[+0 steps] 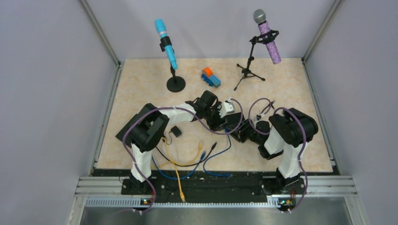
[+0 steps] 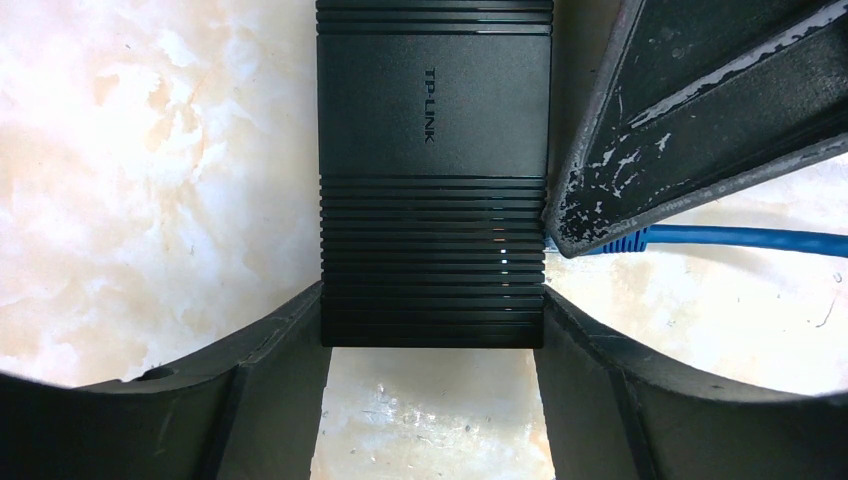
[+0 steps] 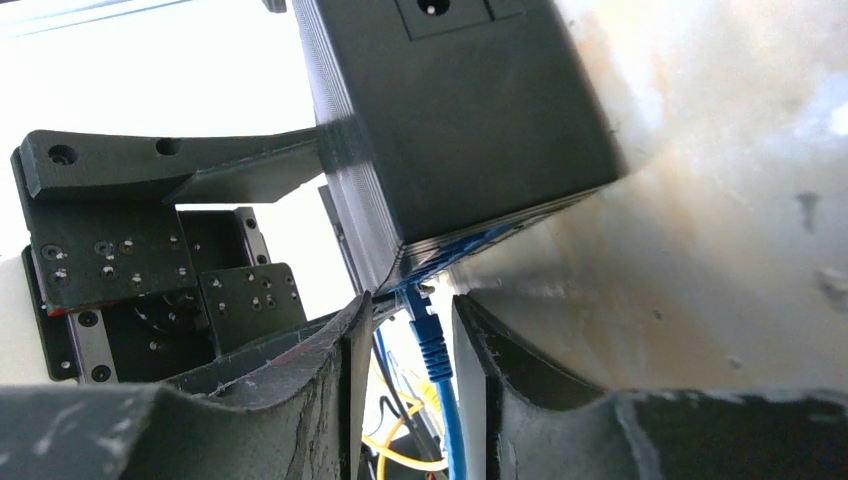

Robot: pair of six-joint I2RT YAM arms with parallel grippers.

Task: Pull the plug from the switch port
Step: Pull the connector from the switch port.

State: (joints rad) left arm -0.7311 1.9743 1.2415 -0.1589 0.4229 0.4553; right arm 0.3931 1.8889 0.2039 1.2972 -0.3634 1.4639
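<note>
The black TP-LINK switch (image 2: pixel 432 120) is held tilted up from the marbled table. My left gripper (image 2: pixel 432 312) is shut on its near end, one finger against each side. A blue plug (image 3: pixel 428 335) sits in a port on the switch's (image 3: pixel 450 130) edge, and its blue cable (image 2: pixel 740 238) trails off to the right. My right gripper (image 3: pixel 412 305) straddles the plug with its jaws open and a gap beside the plug. One right finger (image 2: pixel 680 120) reaches over the plug (image 2: pixel 612 242) in the left wrist view. From above, both grippers (image 1: pixel 220 117) (image 1: pixel 239 133) meet mid-table and hide the switch.
A blue microphone on a round base (image 1: pixel 166 44) and a purple microphone on a tripod (image 1: pixel 268 40) stand at the back, with a toy car (image 1: pixel 210 77) between them. A small black block (image 1: pixel 176 131) and loose yellow (image 1: pixel 177 168), blue (image 1: pixel 213 159) and black cables lie near the front edge.
</note>
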